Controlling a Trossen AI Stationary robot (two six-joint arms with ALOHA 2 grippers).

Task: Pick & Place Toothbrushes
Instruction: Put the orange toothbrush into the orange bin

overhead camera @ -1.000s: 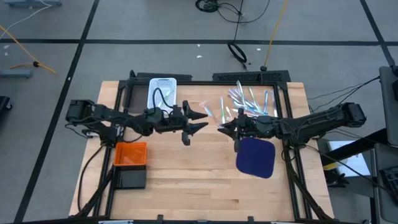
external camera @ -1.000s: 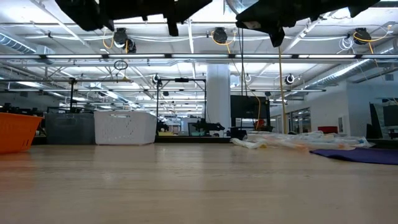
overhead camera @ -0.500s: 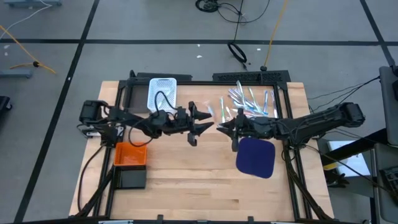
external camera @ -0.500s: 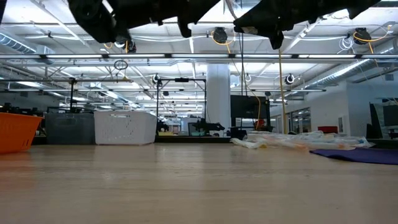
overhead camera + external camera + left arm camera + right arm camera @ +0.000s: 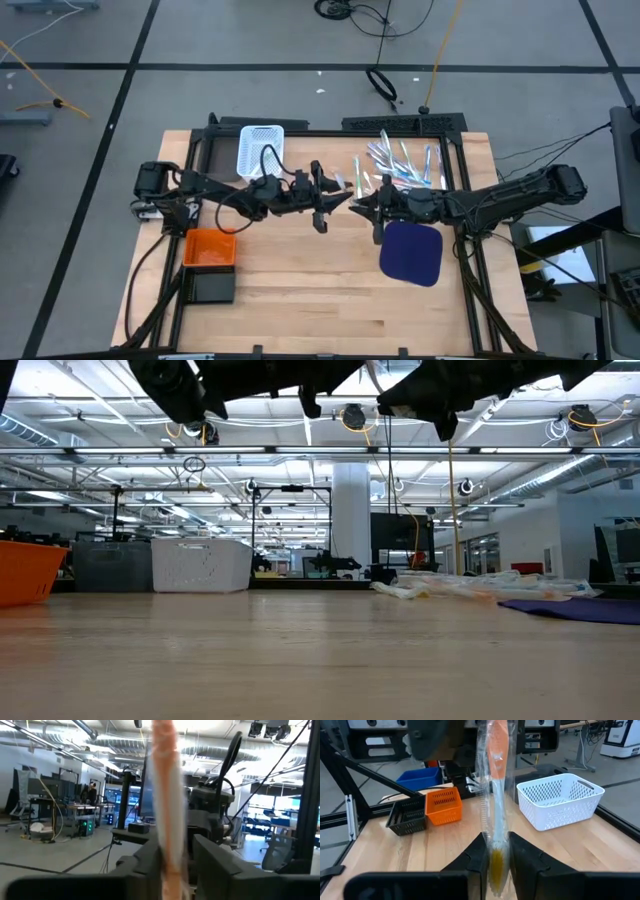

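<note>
Handover in hand: left pincer (image 5: 333, 197) is closing on the wrapped toothbrush right pincer (image 5: 357, 205) pinches above the desk (image 5: 300, 290). Next, I judge, right lets go so left can carry it to the white basket (image 5: 258, 149).

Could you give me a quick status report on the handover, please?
Left gripper and right gripper meet mid-table, the right clamped on one wrapped toothbrush, the left still closing on it. White basket waits behind. Nothing in the way.

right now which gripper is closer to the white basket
Left. The left gripper hangs just right of the white basket; the right gripper meets it mid-table, farther out.
</note>
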